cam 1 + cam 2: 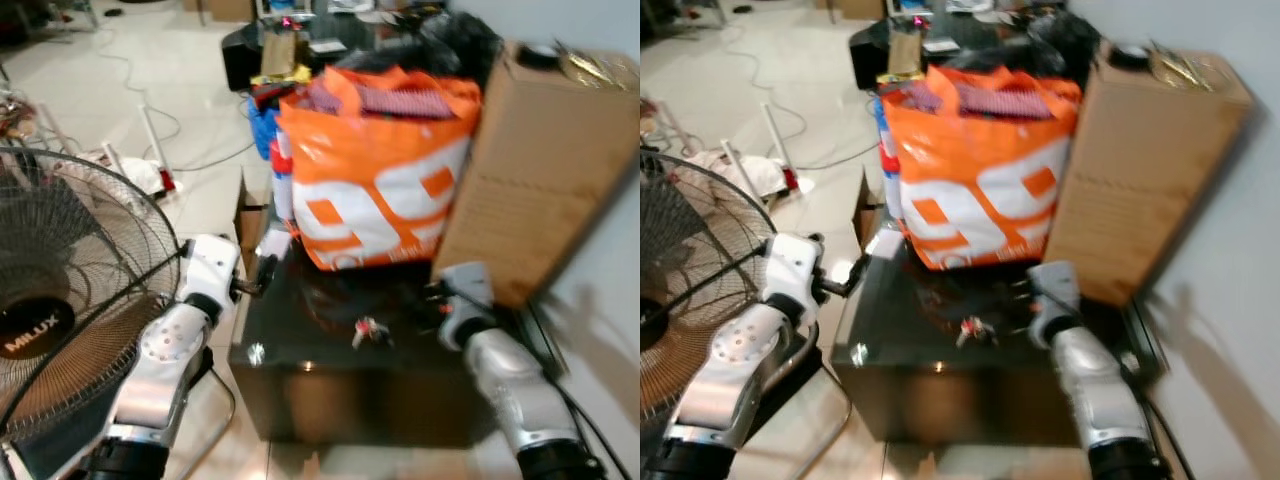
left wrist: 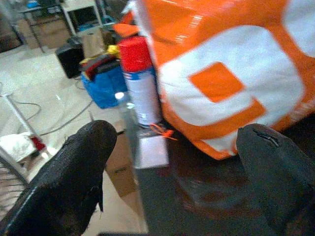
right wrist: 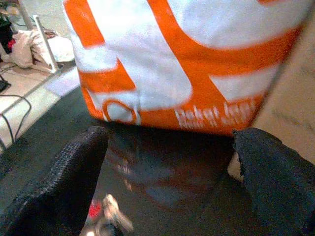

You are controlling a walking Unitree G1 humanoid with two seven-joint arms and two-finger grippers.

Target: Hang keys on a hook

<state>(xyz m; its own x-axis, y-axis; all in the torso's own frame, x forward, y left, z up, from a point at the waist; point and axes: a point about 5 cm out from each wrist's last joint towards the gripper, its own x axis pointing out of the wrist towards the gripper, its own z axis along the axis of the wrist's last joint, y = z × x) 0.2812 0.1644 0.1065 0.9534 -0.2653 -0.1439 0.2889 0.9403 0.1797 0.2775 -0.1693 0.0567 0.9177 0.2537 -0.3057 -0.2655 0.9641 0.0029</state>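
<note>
Above the keys, both grippers' fingers gape wide, holding nothing.

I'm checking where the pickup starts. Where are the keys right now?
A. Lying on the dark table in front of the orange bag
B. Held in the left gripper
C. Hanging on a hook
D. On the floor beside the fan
A: the keys lie on the dark table, in front of the orange bag, between both open grippers.

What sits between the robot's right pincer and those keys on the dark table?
Nothing: in the left eye view, bare glossy table separates the right pincer from the keys.
</note>
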